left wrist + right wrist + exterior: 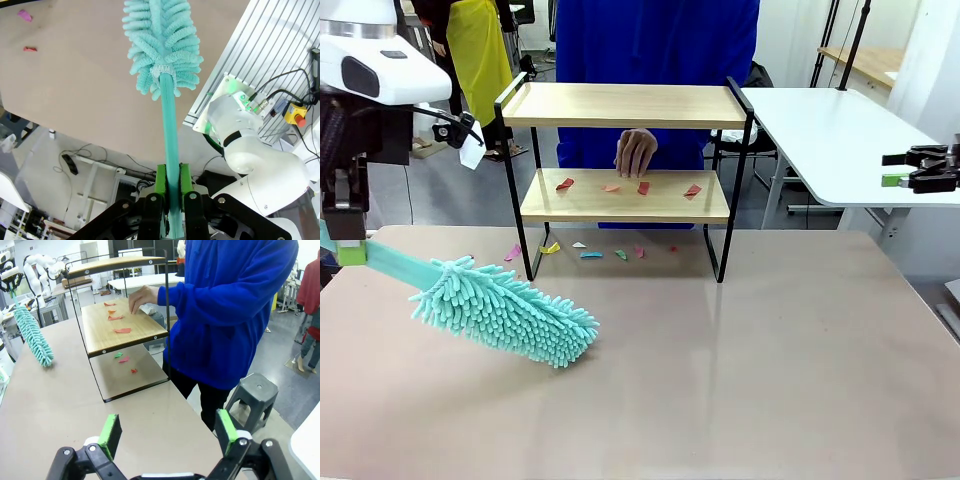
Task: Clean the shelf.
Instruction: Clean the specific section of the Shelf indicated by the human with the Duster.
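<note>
While the left claw (pixel 172 176) pinches the teal duster (pixel 505 310) by its handle, the fluffy head lies low at the tabletop (pixel 750 370), in front and left of the shelf (pixel 625 105). That shelf stands at the far middle, with coloured paper scraps (pixel 643 187) on its lower board beside a person's hand (pixel 636 152). The right claw (pixel 168 426) hangs spread wide.

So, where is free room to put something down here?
Free: the top board, and the table right of the duster. Crowded: the lower board, with paper scraps and a hand; more scraps under it.
</note>
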Controlling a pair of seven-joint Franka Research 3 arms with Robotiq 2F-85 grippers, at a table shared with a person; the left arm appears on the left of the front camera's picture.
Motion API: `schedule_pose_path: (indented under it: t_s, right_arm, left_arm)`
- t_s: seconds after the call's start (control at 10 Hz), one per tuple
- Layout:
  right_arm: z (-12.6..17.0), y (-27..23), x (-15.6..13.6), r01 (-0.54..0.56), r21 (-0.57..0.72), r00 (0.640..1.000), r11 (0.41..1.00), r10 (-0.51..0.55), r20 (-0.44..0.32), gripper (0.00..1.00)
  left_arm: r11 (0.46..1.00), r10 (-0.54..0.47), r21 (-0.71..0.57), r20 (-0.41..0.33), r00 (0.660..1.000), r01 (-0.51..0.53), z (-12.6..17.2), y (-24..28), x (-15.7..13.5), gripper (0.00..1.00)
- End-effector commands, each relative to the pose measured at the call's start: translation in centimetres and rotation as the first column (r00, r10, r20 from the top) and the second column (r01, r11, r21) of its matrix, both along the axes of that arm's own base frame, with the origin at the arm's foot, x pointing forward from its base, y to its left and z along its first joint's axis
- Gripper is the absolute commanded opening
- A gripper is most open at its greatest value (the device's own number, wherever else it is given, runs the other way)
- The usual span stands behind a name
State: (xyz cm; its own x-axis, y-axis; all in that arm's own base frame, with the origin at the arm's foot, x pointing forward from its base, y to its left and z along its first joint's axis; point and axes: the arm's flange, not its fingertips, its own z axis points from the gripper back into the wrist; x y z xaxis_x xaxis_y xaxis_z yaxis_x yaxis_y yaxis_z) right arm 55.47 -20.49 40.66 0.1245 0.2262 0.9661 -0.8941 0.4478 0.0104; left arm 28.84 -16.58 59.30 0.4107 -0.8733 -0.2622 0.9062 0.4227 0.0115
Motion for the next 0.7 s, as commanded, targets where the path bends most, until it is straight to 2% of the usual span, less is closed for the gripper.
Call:
schedule_pose_path:
  t_s: [0.0,0.5,0.6]
  right_arm:
    - [0.66,0.35,-0.09,0.016,-0.021,1.0,1.0,-0.016,-0.017,1.0]
    - [0.66,0.35,-0.09,0.016,-0.021,1.0,1.0,-0.016,-0.017,1.0]
    - [0.66,0.35,-0.09,0.016,-0.021,1.0,1.0,-0.016,-0.017,1.0]
  left_arm:
    - [1.0,0.005,-0.004,0.0,1.0,-0.005,0.15,0.12,-0.26,0.13]
    - [1.0,0.0,0.0,0.0,1.0,0.0,0.0,0.0,0.0,0.13]
    - [0.996,-0.023,-0.083,0.022,0.999,0.025,0.31,-0.75,0.45,0.13]
